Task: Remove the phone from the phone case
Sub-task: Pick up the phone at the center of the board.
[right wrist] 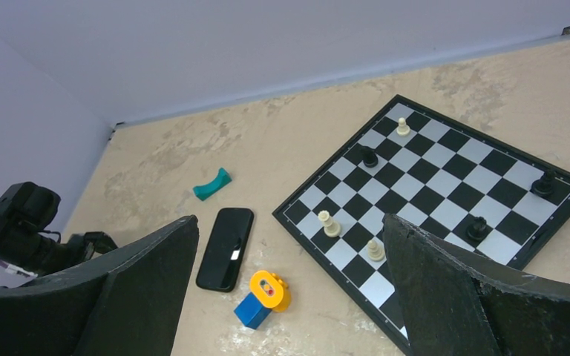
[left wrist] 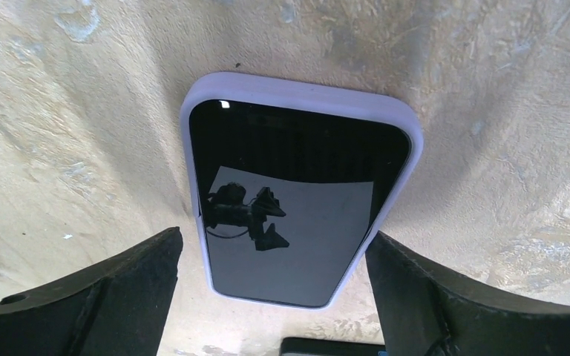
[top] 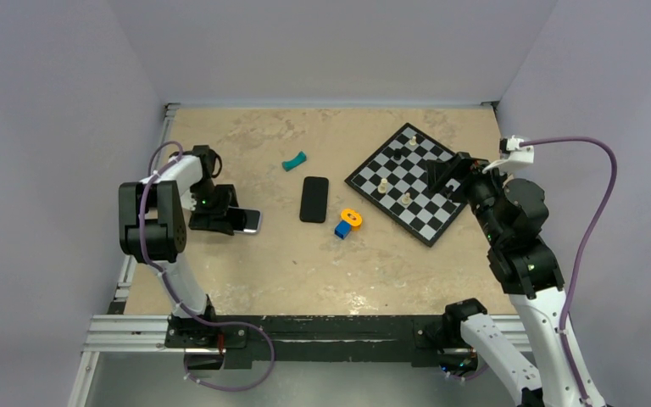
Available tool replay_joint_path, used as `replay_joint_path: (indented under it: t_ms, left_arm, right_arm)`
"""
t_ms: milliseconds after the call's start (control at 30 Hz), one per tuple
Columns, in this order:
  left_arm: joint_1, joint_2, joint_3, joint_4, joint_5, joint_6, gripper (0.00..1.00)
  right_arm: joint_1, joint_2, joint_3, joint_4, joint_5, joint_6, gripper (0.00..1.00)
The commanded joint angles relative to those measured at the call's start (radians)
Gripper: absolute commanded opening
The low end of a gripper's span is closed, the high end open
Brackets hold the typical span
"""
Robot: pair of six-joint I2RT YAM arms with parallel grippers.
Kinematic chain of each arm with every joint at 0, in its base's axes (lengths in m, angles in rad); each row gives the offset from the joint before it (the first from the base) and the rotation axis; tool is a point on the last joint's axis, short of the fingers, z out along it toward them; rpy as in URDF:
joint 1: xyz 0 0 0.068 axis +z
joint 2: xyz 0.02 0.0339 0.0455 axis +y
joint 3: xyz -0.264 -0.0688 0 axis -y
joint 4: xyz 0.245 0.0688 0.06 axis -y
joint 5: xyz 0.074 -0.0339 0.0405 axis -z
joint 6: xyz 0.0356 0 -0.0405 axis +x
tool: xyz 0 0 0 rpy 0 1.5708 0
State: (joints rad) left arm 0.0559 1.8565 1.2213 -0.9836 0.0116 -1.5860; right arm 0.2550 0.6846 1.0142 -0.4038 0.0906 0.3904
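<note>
Plainly we are at the start of this job, not its end. On the table (top: 246,280) the chessboard (top: 420,212) fills the 2 o'clock quarter with a few pieces standing on it, and it has no part in the work. Our right gripper (right wrist: 289,222) hangs over the board's 3 o'clock side with its jaws spread wide and nothing between them. Our left gripper (left wrist: 273,241) is down at the table's 9 o'clock side, fingers parted, one on either side of the near end of the phone (left wrist: 297,193). We judge them just beside it, not pinching. The phone lies flat, screen up, and the lavender phone case (left wrist: 304,90) wraps all of the rim we can see, so the two are not yet separated. The whole task is left: hold the case, work the phone free, lift it out. A black slab (top: 314,199) lies near the table's centre, at 3 o'clock from the phone; whether it is another handset or a bare cover we cannot tell. A blue and orange toy block (top: 347,223) sits at its 4 o'clock, and a small teal curved piece (top: 294,160) at its 11 o'clock.
</note>
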Motion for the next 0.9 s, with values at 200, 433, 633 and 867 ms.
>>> replay_joint_path:
  t_ms: [200,433,633,867]
  left_arm:
    - [-0.019,-0.095,-0.097,0.085,-0.004,-0.013,0.96]
    - [-0.035,-0.107,-0.104,0.091,-0.036,-0.024,0.88]
    - [-0.037,-0.146,-0.155,0.156,-0.04,-0.014,0.66]
    - [-0.038,-0.21,-0.244,0.304,-0.035,0.043,0.34]
  right_arm:
    - [0.003,-0.027,0.006,0.036,0.022,0.01,0.98]
    - [0.003,-0.041,0.004,0.034,0.019,0.018,0.98]
    - [0.003,-0.054,0.003,0.026,0.022,0.022,0.98]
    - [0.003,-0.046,-0.007,0.021,0.015,0.018,0.98]
